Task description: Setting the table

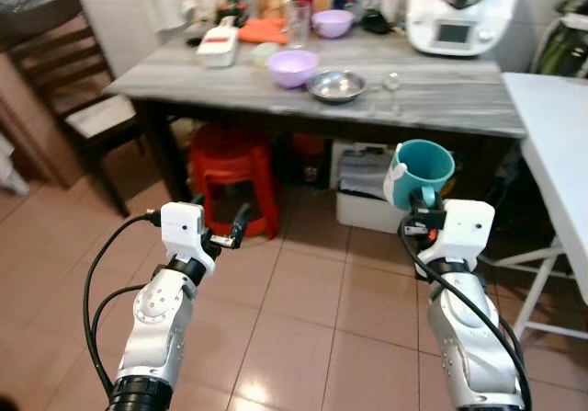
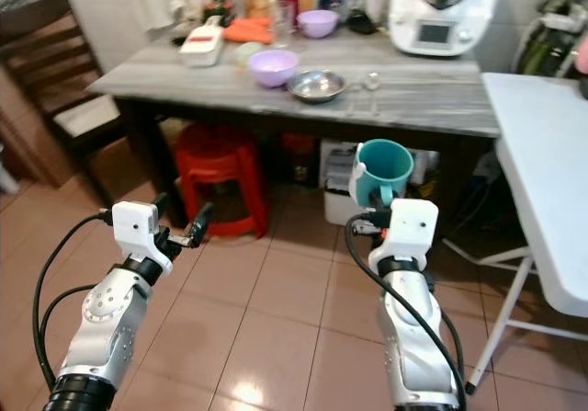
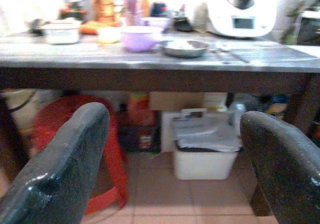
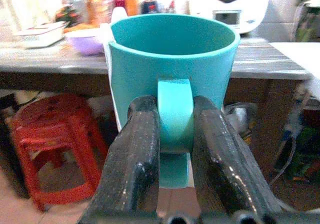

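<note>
Centrally, the right gripper (image 4: 172, 134) clenches the handle of an upright teal mug (image 1: 423, 167), held in the air short of the grey table (image 1: 441, 98). Left gripper (image 1: 230, 232), fingers (image 3: 60, 169) spread and holding nothing, hangs level beside it. On the table: purple bowl (image 1: 292, 67), steel bowl (image 1: 336, 85), white appliance (image 1: 459, 11). Beneath: red stool (image 1: 230, 176).

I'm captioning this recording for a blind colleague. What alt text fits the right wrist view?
The right gripper pinches the handle of an upright teal mug between its two black fingers. Behind the mug is a grey wooden table bearing a lilac bowl and a white kitchen machine, with a red plastic stool beneath.
</note>
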{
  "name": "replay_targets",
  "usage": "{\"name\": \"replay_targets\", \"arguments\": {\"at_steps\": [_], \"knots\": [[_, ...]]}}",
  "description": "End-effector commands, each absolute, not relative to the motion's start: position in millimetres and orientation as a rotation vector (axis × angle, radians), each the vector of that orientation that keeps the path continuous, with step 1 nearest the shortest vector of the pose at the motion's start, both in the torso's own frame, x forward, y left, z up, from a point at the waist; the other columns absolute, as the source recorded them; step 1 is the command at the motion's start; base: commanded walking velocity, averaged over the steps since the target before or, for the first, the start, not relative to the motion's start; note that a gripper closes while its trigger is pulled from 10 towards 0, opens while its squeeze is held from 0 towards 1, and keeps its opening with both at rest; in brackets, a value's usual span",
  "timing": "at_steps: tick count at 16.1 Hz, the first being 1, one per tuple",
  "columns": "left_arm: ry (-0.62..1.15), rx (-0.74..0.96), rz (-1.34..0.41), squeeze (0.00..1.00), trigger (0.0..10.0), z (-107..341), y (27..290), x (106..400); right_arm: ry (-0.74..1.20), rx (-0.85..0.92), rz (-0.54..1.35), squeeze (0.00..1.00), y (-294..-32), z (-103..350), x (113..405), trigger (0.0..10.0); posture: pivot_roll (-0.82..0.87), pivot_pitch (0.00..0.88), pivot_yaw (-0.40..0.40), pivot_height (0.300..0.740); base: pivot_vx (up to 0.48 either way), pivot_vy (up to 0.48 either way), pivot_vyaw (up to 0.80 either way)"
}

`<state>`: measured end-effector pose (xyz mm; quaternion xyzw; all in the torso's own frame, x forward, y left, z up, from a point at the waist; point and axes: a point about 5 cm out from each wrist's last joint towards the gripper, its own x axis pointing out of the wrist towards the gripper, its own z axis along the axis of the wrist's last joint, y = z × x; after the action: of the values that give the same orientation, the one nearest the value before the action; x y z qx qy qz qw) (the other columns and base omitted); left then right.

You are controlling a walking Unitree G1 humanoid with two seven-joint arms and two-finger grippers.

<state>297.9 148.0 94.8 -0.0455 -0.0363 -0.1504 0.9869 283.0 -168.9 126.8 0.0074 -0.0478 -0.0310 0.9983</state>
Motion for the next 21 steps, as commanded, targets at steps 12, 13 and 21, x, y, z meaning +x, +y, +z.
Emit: {"name": "replay_targets", "arguments": {"at_steps": [12, 13, 21], "knots": [[-0.089, -0.127, -0.357, 0.00, 10.0, 102, 131, 299, -0.144, -0.022, -0.097, 0.00, -179, 139, 283, 10.0, -0.05, 0.000, 0.032, 0.740, 0.442, 0.000, 0.07], [-0.088, -0.128, -0.358, 0.00, 10.0, 102, 131, 299, -0.143, -0.021, -0.096, 0.00, -178, 139, 283, 10.0, -0.05, 0.000, 0.032, 0.740, 0.480, 0.000, 0.00], [-0.087, -0.137, -0.369, 0.00, 10.0, 103, 127, 300, -0.152, -0.028, -0.094, 0.00, -178, 141, 283, 10.0, -0.06, 0.000, 0.032, 0.740, 0.480, 0.000, 0.26]]}}
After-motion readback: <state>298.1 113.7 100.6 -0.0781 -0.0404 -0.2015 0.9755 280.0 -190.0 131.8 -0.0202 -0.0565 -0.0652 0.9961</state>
